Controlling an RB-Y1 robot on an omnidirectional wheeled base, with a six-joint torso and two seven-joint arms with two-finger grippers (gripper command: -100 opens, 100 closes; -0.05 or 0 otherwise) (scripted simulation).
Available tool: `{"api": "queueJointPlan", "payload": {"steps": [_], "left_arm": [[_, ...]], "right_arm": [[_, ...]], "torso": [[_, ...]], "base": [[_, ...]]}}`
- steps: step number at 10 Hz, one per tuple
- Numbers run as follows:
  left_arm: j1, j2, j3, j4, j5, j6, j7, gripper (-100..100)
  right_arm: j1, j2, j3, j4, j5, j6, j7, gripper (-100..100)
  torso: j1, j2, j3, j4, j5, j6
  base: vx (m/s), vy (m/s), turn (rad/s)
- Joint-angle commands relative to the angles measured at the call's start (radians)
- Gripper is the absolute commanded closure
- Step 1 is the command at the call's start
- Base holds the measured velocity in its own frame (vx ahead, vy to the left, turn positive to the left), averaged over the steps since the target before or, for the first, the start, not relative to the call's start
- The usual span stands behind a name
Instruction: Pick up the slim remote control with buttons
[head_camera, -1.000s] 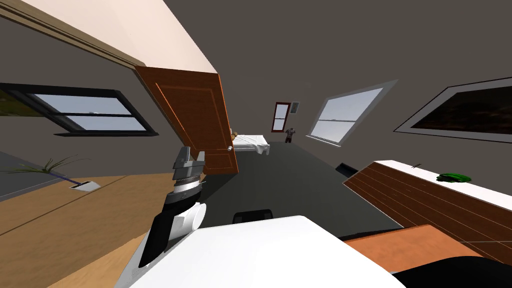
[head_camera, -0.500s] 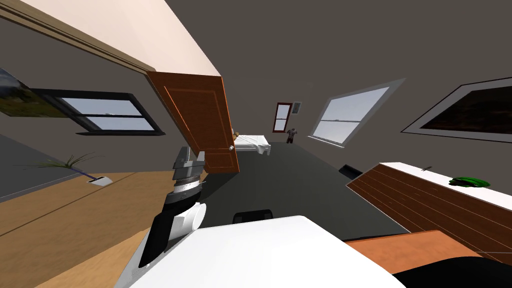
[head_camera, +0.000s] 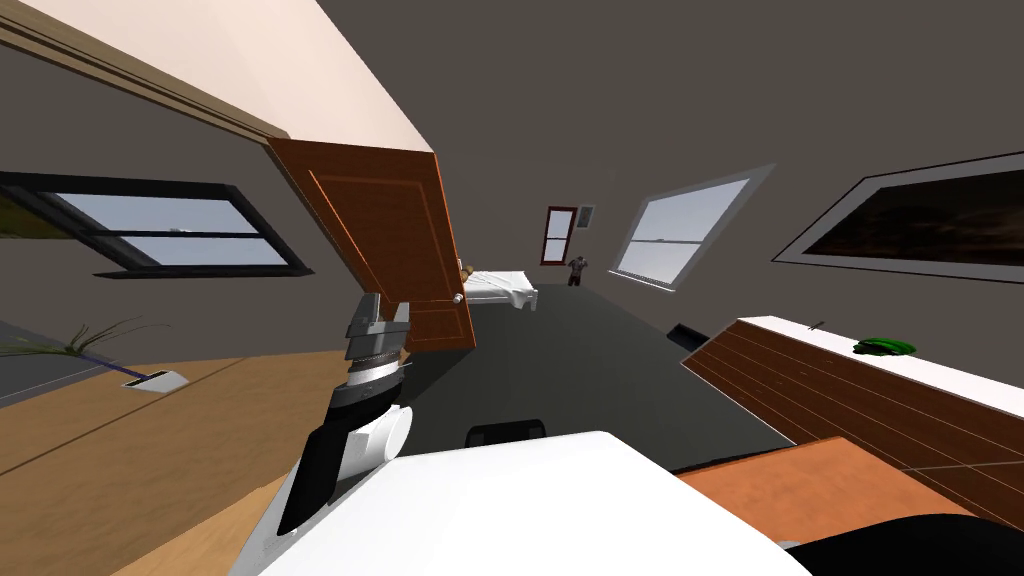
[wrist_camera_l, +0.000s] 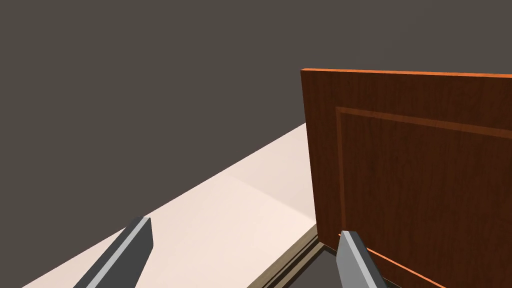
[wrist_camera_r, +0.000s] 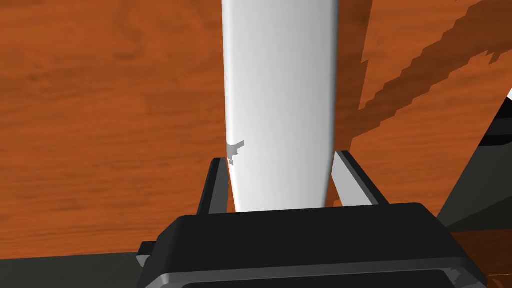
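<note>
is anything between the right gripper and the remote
Nothing visible. The right gripper has the slim white remote between its fingers, which press its sides, over a brown wood surface. No buttons show on it.

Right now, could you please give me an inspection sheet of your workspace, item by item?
Surface: orange-brown wood surface beneath the right hand.
Job's things: slim white remote reaches out past the fingertips; no buttons visible on this side.
Clutter: green object on the white-topped dresser to my right.
Grippers: right gripper shut on the remote's sides; left gripper open, raised near the brown door.
Cables: nothing seen.
Surroundings: plant on my left, bed beyond the door, window, framed picture above the dresser.
</note>
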Motion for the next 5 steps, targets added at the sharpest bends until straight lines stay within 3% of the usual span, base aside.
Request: {"api": "queueJointPlan", "payload": {"steps": [1, 3, 4, 5], "left_arm": [[0.000, 0.000, 0.000, 0.000, 0.000, 0.000, 0.000, 0], [0.000, 0.000, 0.000, 0.000, 0.000, 0.000, 0.000, 0], [0.000, 0.000, 0.000, 0.000, 0.000, 0.000, 0.000, 0], [0.000, 0.000, 0.000, 0.000, 0.000, 0.000, 0.000, 0]], "right_arm": [[0.023, -0.027, 0.006, -0.048, 0.008, 0.000, -0.021, 100], [0.028, -0.050, 0.003, -0.062, 0.015, -0.017, -0.021, 100], [0.016, -0.032, -0.001, -0.036, 0.008, -0.015, -0.008, 100], [0.017, -0.034, -0.002, -0.035, 0.008, -0.017, -0.006, 0]], "torso": [[0.000, 0.000, 0.000, 0.000, 0.000, 0.000], [-0.002, 0.002, 0.001, 0.001, 0.000, -0.002], [-0.003, 0.002, 0.001, 0.001, 0.000, -0.001], [-0.003, 0.003, 0.002, 0.001, 0.000, -0.001]], "base": [[0.045, 0.050, -0.046], [0.019, 0.012, -0.037], [0.014, 0.009, -0.031], [0.000, 0.000, 0.000]]}}
